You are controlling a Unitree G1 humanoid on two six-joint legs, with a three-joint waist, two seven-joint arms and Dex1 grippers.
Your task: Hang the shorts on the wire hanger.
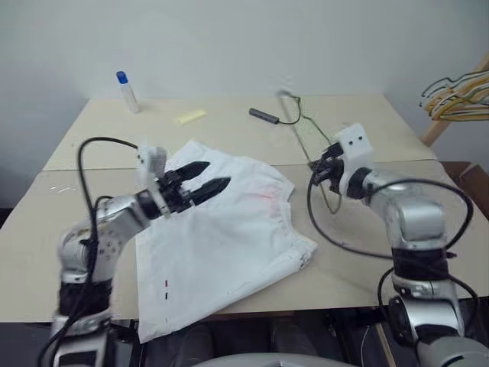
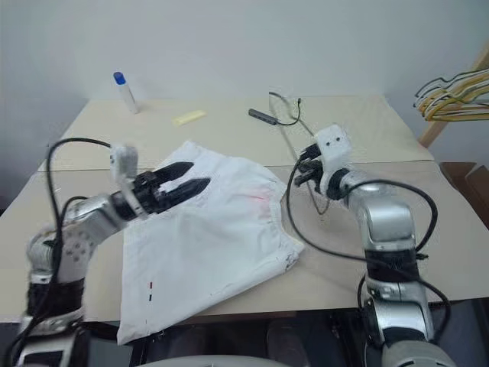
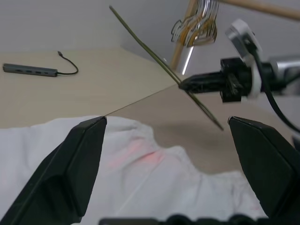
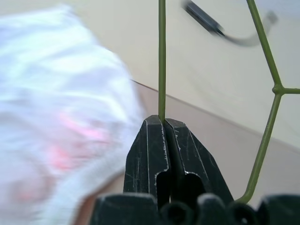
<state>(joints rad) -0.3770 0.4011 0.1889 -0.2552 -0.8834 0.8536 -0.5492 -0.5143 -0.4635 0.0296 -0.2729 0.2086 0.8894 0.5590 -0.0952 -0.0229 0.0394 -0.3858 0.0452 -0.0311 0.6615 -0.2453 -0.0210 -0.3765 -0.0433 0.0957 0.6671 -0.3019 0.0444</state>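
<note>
While the right gripper (image 4: pixel 164 123) has its fingers pinched tight on one thin strand of the wire hanger (image 4: pixel 161 61), the hanger itself stands lifted off the tabletop (image 1: pixel 229 126), tilted, at the right centre of the head views. In the right wrist view the green wire rises straight out from between the shut fingertips, with another strand and a bend of the frame to the right. The left gripper (image 1: pixel 200 182) hovers at the left centre with its fingers spread wide and nothing between them, well above the upper part of the shorts (image 1: pixel 221 245). The shorts lie flat on the tabletop in the middle of the frame, one leg reaching the near edge, a faint pink patch showing near the waistband.

Farther out, a small bottle with a blue cap (image 1: pixel 127 92) stands at the upper left, a yellow slip (image 1: pixel 191 116) lies near it, a dark adapter with a cable (image 1: pixel 265 115) sits at upper centre, and a bunch of other hangers (image 1: pixel 458 95) hangs at the upper right.

The step in hand looks like bringing hanger and cloth together. Next, the open left fingers likely need to close on the waistband and lift it, so the hanger can be threaded through or the shorts draped over its bar.
</note>
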